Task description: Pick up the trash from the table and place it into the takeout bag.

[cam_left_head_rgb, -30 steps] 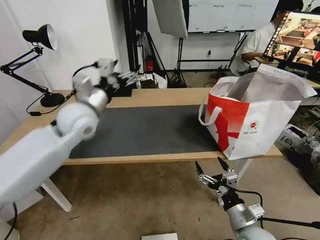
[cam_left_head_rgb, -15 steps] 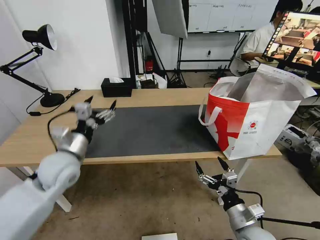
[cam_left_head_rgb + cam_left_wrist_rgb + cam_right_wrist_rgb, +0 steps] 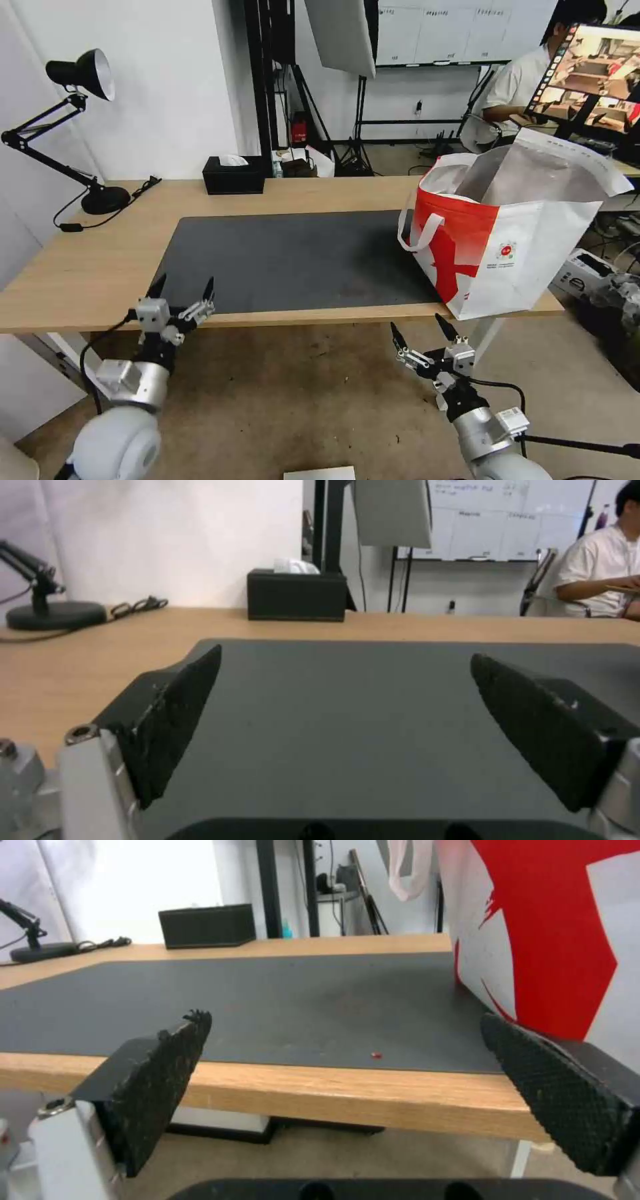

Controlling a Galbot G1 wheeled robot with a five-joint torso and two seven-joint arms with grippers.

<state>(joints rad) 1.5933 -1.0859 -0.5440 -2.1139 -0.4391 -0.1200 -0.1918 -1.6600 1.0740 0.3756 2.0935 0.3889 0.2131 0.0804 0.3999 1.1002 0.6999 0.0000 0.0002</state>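
The table bears a dark grey mat. The takeout bag, white with a red band and foil lining, stands open at the table's right end. The trash is out of view; one tiny red speck lies on the mat near the front edge. My left gripper hangs open and empty just in front of the table's front edge, at the mat's left corner. In the left wrist view it faces across the mat. My right gripper is open and empty in front of the front edge, near the bag.
A black tissue box sits at the table's back edge, and a black desk lamp at the back left corner. A person sits at a monitor behind the bag. Boxes and cables lie on the floor to the right.
My left arm has drawn back from near the tissue box, across the mat's left side, down to the table's front edge. The right arm has not moved.
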